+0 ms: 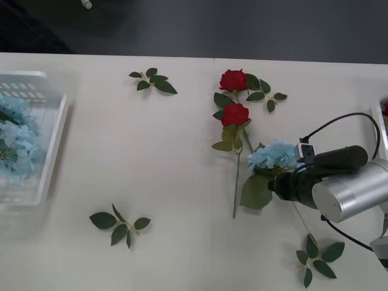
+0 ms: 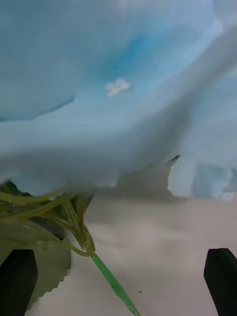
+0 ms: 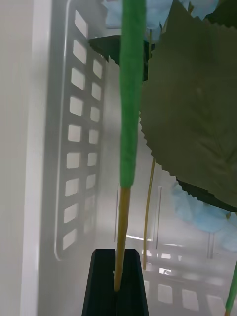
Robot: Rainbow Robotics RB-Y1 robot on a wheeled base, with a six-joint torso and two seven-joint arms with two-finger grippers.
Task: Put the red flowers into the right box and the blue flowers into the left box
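Note:
Two red flowers (image 1: 233, 80) (image 1: 235, 114) lie mid-table on green stems. Just right of them lies a blue flower (image 1: 273, 154). My right gripper (image 1: 277, 183) reaches in at its base, and the pale petals (image 2: 118, 89) loom right ahead with the green stem (image 2: 111, 281) running between the black fingers (image 2: 17, 281); it is open. Several blue flowers (image 1: 15, 142) rest in the left box (image 1: 57, 130). My left gripper (image 3: 116, 254) is shut on a blue flower's stem (image 3: 131, 98) over the slotted tray wall (image 3: 79, 148). The right box (image 1: 377, 121) shows as a thin rim.
Loose leaf sprigs lie at the back (image 1: 153, 80), front left (image 1: 120, 224) and front right (image 1: 316, 257). A bit of red (image 1: 385, 108) shows at the right box. The table's far edge runs along the top.

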